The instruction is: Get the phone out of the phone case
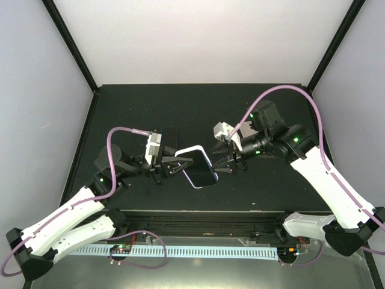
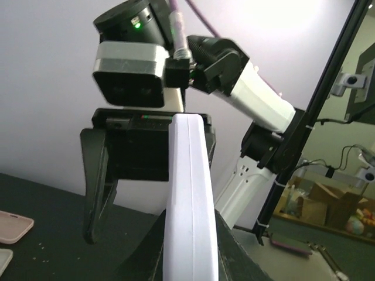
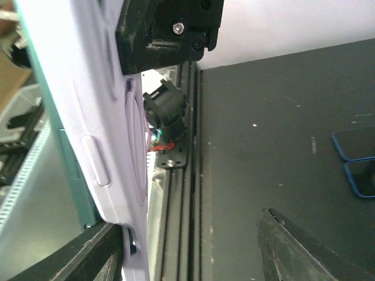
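A phone with a dark screen sits in a pale lavender case (image 1: 198, 166), held above the black table between the two arms. My left gripper (image 1: 179, 164) is shut on the case's left end; in the left wrist view the case's edge (image 2: 188, 199) stands upright between my fingers (image 2: 190, 249). My right gripper (image 1: 224, 165) is at the case's right end with its jaws wide apart. In the right wrist view the screen side (image 3: 99, 134) lies against the left finger (image 3: 70, 257), and the right finger (image 3: 293, 246) is well clear of it.
A dark flat phone or case (image 1: 170, 132) lies on the table behind my left gripper. Two blue cases (image 3: 355, 159) lie on the table in the right wrist view. A pink case (image 2: 14, 226) lies at the left in the left wrist view. A rail (image 1: 198, 215) runs along the near edge.
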Robot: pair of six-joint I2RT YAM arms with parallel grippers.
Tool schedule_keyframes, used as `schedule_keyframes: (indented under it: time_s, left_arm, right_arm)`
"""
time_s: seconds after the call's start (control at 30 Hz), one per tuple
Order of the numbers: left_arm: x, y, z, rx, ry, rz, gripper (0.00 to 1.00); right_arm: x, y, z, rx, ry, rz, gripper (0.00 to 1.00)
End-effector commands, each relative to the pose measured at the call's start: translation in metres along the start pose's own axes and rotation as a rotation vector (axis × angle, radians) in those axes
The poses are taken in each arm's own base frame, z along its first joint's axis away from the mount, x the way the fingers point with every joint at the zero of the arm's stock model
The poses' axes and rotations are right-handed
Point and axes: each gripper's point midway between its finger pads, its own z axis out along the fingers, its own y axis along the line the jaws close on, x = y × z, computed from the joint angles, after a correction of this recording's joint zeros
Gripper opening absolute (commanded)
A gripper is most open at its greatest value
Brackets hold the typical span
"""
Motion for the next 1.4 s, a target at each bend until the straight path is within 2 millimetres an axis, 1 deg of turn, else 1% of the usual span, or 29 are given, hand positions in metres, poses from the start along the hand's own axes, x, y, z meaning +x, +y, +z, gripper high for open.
schedule_keyframes:
  time_s: [0.0,0.07,0.17,0.27,0.33,0.37,0.43,0.47,0.53,0.63,0.83,1.0,1.23,1.37]
  left_arm:
    - [0.071,0.047,-0.012,-0.215,0.253,-0.106,0.01]
    - [0.069,0.047,-0.015,-0.228,0.262,-0.07,0.02]
    - [0.067,0.046,-0.018,-0.246,0.285,-0.023,0.02]
    - [0.074,0.045,-0.02,-0.236,0.329,0.005,0.02]
    - [0.078,0.044,-0.02,-0.22,0.348,0.022,0.02]
    - [0.079,0.041,-0.02,-0.202,0.352,0.029,0.02]
    - [0.079,0.036,-0.018,-0.168,0.352,0.035,0.02]
    - [0.078,0.033,-0.018,-0.15,0.351,0.037,0.02]
    - [0.077,0.027,-0.016,-0.114,0.347,0.037,0.02]
    - [0.074,0.019,-0.015,-0.074,0.342,0.035,0.01]
    - [0.068,0.008,-0.015,-0.03,0.322,0.039,0.02]
    - [0.063,0.003,-0.015,-0.011,0.305,0.036,0.02]
    - [0.061,0.002,-0.014,-0.001,0.294,0.033,0.01]
    - [0.06,0.001,-0.014,0.005,0.291,0.032,0.01]
  right_arm:
    - [-0.04,0.047,-0.031,-0.016,-0.106,-0.292,0.62]
    - [-0.034,0.041,-0.031,0.023,-0.076,-0.303,0.65]
    - [-0.025,0.039,-0.031,0.028,-0.024,-0.315,0.66]
    - [-0.033,0.046,-0.031,-0.019,-0.058,-0.304,0.66]
    - [-0.039,0.049,-0.028,-0.065,-0.1,-0.258,0.65]
    - [-0.041,0.045,-0.024,-0.069,-0.111,-0.23,0.63]
    - [-0.042,0.028,-0.016,-0.04,-0.112,-0.174,0.59]
    - [-0.04,0.019,-0.012,-0.022,-0.105,-0.143,0.56]
    - [-0.032,0.006,-0.001,-0.023,-0.086,-0.101,0.54]
    - [-0.019,-0.003,0.012,-0.066,-0.047,-0.057,0.52]
    - [-0.002,-0.016,0.025,-0.075,-0.015,-0.005,0.47]
    - [0.006,-0.016,0.028,-0.094,-0.001,0.003,0.47]
    - [0.014,-0.008,0.029,-0.139,0.013,0.005,0.53]
    - [0.017,-0.01,0.029,-0.126,0.017,0.009,0.52]
